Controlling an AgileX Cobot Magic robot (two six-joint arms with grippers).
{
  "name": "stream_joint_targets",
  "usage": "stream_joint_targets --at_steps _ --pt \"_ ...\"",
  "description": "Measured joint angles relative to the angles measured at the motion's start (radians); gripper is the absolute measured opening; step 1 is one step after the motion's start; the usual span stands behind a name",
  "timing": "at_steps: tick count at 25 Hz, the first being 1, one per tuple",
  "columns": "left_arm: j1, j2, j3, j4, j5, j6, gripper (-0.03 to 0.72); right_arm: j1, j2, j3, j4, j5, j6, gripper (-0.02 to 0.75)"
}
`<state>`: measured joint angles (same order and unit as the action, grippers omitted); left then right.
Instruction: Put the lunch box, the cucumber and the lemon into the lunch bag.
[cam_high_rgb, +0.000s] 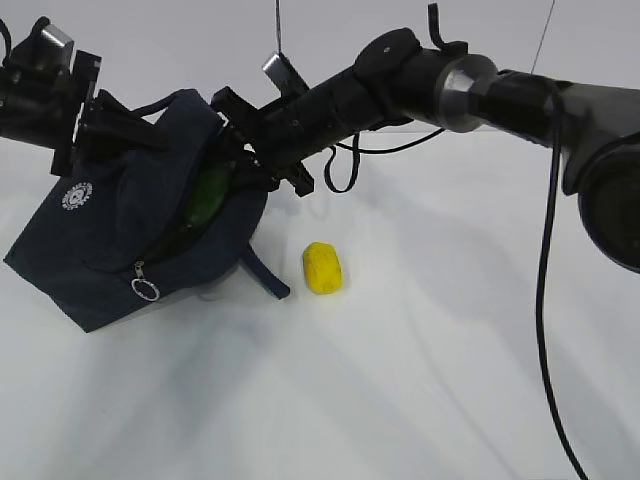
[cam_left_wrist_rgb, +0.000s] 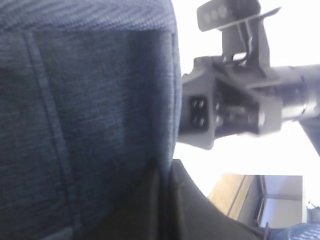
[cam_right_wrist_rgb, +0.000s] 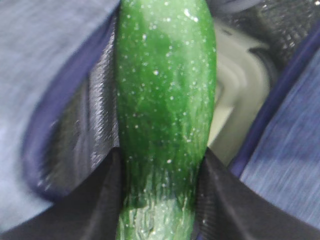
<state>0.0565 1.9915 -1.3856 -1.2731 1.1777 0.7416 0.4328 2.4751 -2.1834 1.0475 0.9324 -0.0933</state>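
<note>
cucumber (cam_right_wrist_rgb: 165, 115): glossy dark green, speckled, clamped by right gripper (cam_right_wrist_rgb: 160, 200) over lunch bag (cam_high_rgb: 100, 250) mouth
left gripper (cam_high_rgb: 120, 128): pinched closed on bag fabric
lemon (cam_high_rgb: 323, 268): bright yellow, on table

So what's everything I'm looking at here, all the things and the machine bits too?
lunch bag: one, dark navy with a round white logo and a ring zipper pull, left side of the table, tilted and lifted at its top, mouth open.
cucumber: one, dark green, at the bag's mouth, partly inside.
lunch box: one, a pale shape inside the bag behind the cucumber, mostly hidden.
lemon: one, bright yellow, on the table just right of the bag, apart from it.
table: one, white.
left tool: one, black, shut on the bag's top edge.
right tool: one, black, gripping the cucumber at the bag opening.
</note>
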Motion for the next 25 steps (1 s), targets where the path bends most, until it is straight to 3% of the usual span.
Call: stream_joint_targets --at_steps 9,18,25 --pt "0.0 0.0 0.0 -0.015 -0.002 0.0 -0.008 0.025 0.017 0.0 0.009 -0.035 -0.008 0.316" --pt "0.0 0.0 0.0 -0.016 -0.002 0.0 -0.008 0.027 0.019 0.0 0.017 -0.077 -0.009 0.452" --pt "0.0 0.0 0.0 -0.016 -0.002 0.0 -0.008 0.02 0.019 0.0 0.018 0.015 -0.065 0.475"
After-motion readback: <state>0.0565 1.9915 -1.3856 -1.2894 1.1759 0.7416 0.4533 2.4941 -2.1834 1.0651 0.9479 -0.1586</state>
